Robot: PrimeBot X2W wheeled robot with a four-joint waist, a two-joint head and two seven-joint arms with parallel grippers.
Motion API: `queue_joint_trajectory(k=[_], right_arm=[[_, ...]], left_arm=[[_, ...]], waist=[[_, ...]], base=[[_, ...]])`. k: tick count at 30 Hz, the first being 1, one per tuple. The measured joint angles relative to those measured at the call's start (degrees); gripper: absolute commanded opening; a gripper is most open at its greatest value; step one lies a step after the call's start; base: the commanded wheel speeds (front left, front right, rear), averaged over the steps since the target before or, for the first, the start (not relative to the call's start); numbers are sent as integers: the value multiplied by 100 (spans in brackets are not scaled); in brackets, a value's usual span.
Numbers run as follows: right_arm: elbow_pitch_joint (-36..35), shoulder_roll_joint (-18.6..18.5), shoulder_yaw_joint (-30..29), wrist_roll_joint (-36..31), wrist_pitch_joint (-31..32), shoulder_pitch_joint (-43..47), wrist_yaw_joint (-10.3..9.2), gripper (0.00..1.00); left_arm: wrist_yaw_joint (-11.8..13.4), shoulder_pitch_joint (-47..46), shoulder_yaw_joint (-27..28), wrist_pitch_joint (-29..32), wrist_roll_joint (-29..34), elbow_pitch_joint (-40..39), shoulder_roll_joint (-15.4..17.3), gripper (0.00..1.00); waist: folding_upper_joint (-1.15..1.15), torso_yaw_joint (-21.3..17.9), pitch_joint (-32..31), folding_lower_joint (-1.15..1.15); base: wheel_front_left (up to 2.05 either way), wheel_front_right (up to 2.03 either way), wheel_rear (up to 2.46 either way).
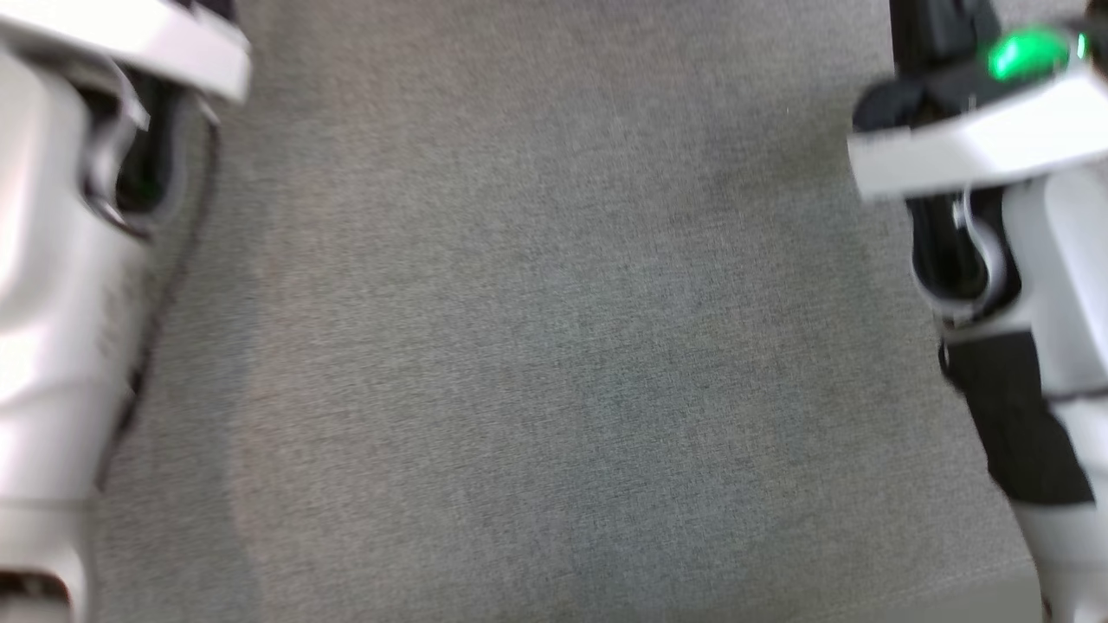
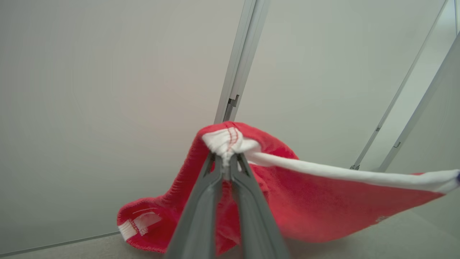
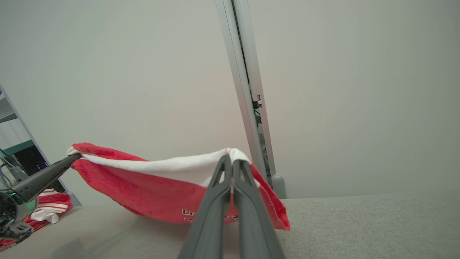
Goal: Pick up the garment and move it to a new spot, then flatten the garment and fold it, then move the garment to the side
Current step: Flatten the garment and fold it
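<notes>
Midway: left pincer (image 2: pixel 226 163) and right pincer (image 3: pixel 231 162) both clamped on garment (image 2: pixel 316 205) hem, cloth stretched above table (image 3: pixel 359 223). Flattening, folding and shift aside not yet done.

Lab-style test booth, grey cloth-topped table (image 1: pixel 554 346), plain pale wall panels (image 3: pixel 359 90) at 12 o'clock, aluminium frame post (image 3: pixel 244 90) between them, clothes pile (image 3: pixel 50 210) at 9 o'clock.
</notes>
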Motion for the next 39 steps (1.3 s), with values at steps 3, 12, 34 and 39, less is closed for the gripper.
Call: queue_joint_trajectory(k=[3,12,34,39], right_arm=[[-247,-104,-115,-59,-2,643,-1,0],[-1312,-183,-250,204,-3,3022,0,0],[-2841,-165,-1091,-313,144,5907,0,0],[-3009,-168,-1180,-346,280,6079,0,0]], left_arm=[[-1,644,-36,-83,-165,-416,-98,0],[198,3429,-142,-245,245,-1965,-114,0],[258,7226,1009,-253,1210,-4042,-1284,0],[202,7549,960,-252,1261,-4102,-1359,0]], waist=[[0,111,-242,0],[0,335,-1214,0],[0,211,-2712,0],[0,256,-2685,0]], base=[[0,0,0],[0,0,0],[0,0,0],[0,0,0]])
